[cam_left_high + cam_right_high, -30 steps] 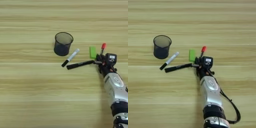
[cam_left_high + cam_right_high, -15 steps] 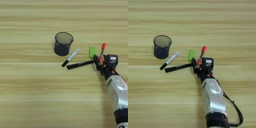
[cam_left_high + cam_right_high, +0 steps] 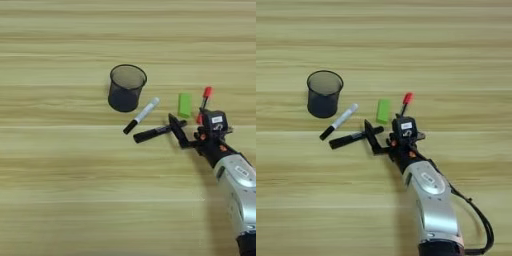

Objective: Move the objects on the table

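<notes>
While the two-fingered black gripper point(image 3: 187, 129) is spreading open around the long black marker's point(image 3: 155, 132) end, it is risking nudging the small green block point(image 3: 184, 105) nearby.

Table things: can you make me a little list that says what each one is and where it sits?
cup: black mesh cup, upright, furthest left
white marker: white marker with black cap, lying slanted just right of the cup
black marker: long black marker, lying below the white marker, its right end by the tool
green block: small green block, right of the white marker
red marker: red-capped marker, right of the green block, partly hidden by the tool
tool: right tool, at the black marker's right end
table: wooden table
</notes>
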